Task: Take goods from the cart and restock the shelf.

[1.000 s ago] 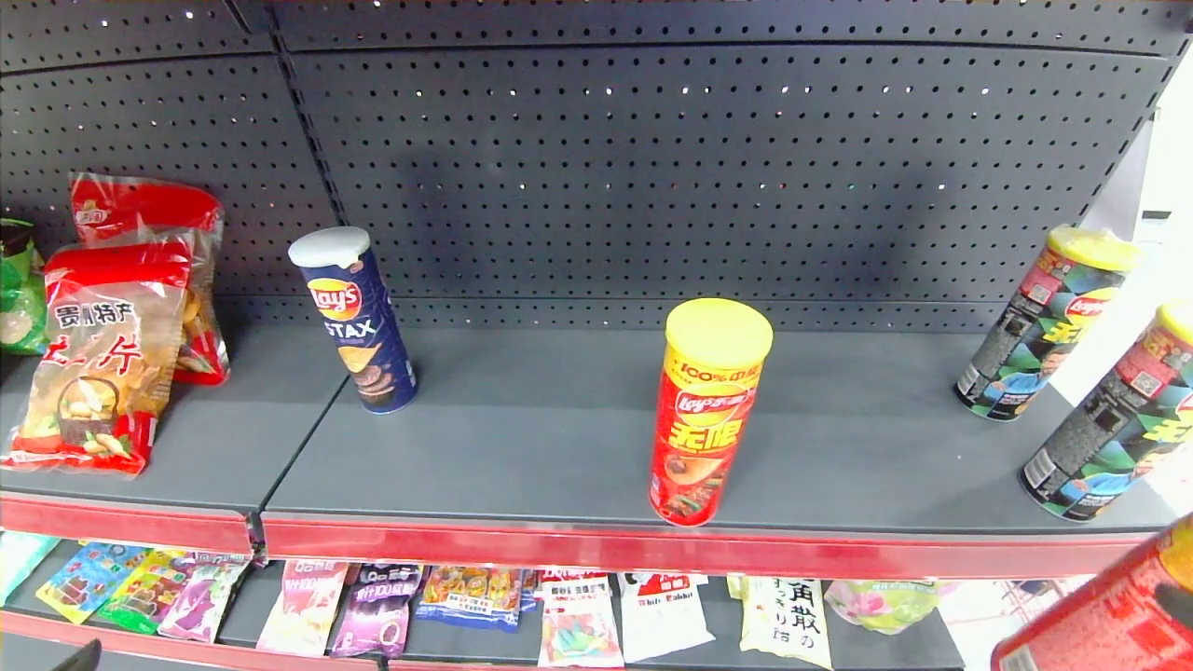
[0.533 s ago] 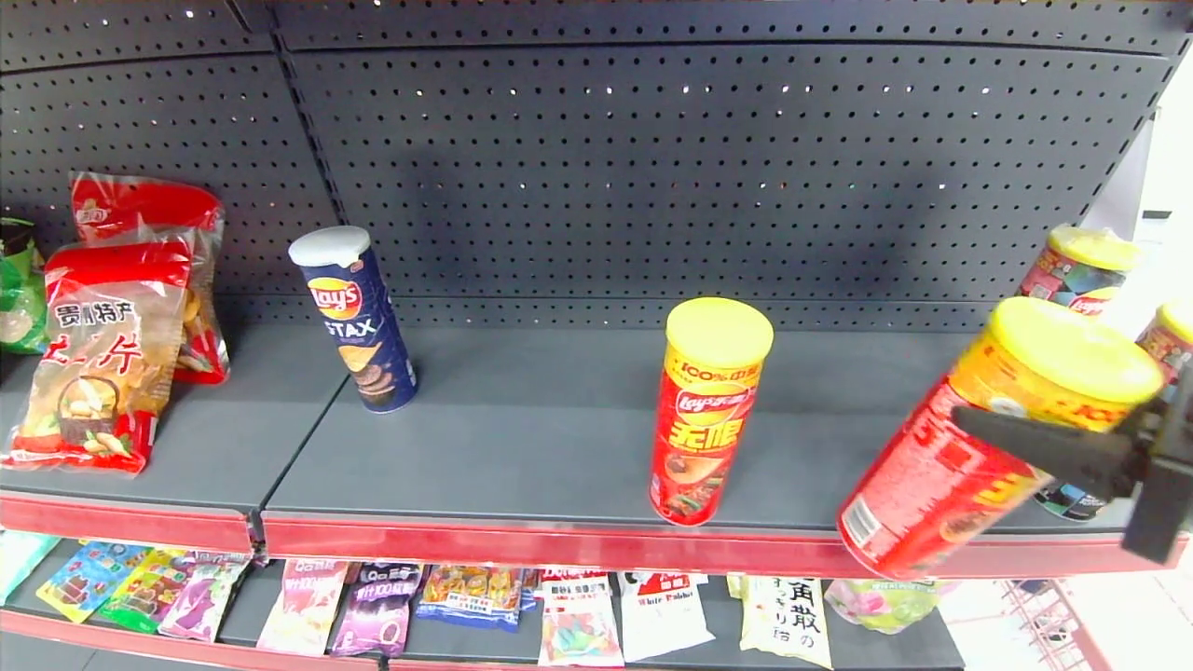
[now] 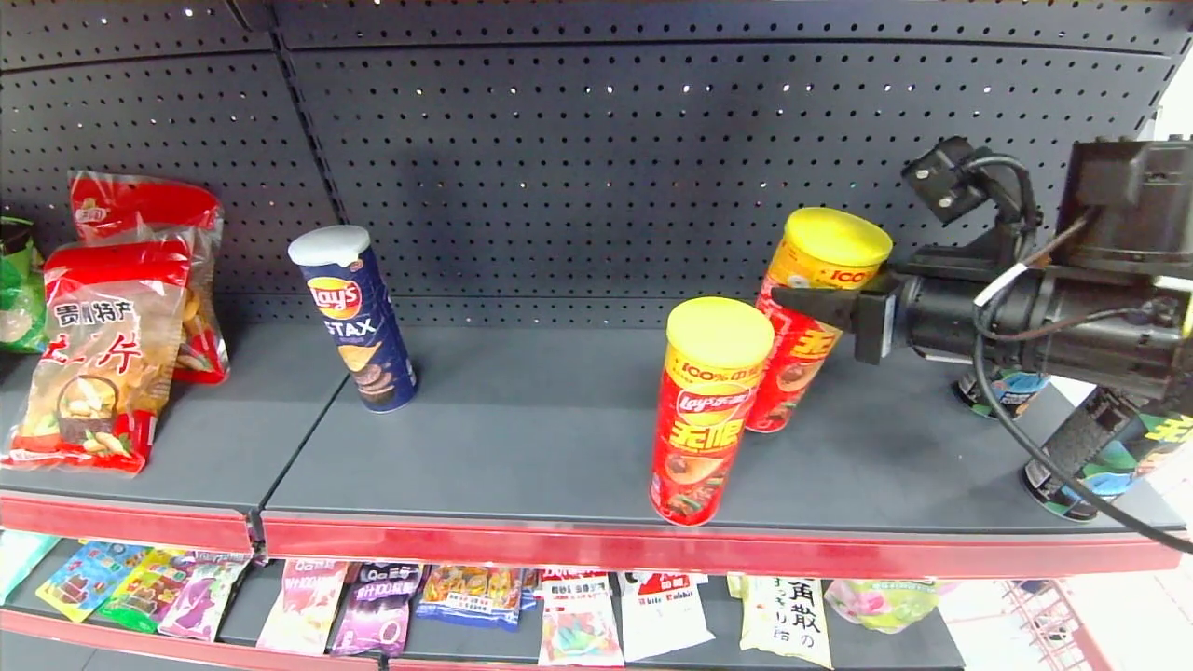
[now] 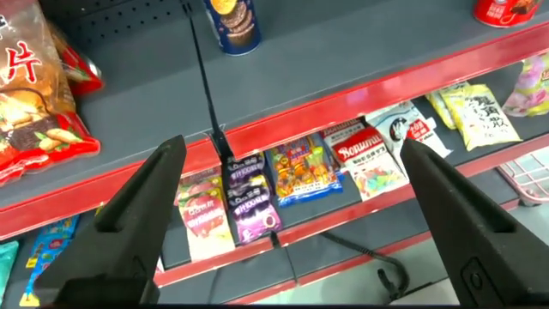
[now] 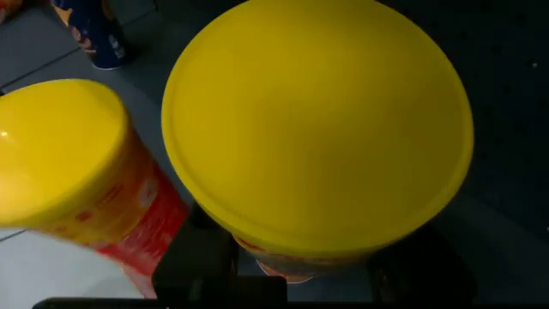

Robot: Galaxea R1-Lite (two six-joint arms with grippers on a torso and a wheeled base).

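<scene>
Right gripper [image 3: 811, 300] clamped on a red chip can [image 3: 802, 368], up at the shelf [image 3: 522, 438].
You've got it tilted, just behind the second red can [image 3: 708, 410]; can't tell if its base touches the shelf. Both are smooth cylinders with flat yellow lids. One blue can [image 3: 359, 321], white lid. Two dark cans [image 3: 1086, 461], partly behind the arm. Two crinkly red bags [image 3: 112, 354]. Left gripper [image 4: 289, 150] spread wide, holding nothing.

the tilted can [image 3: 813, 321] is just behind-right of the front can [image 3: 710, 410] on the shelf [image 3: 522, 447], a third can [image 3: 355, 321] well left.
</scene>
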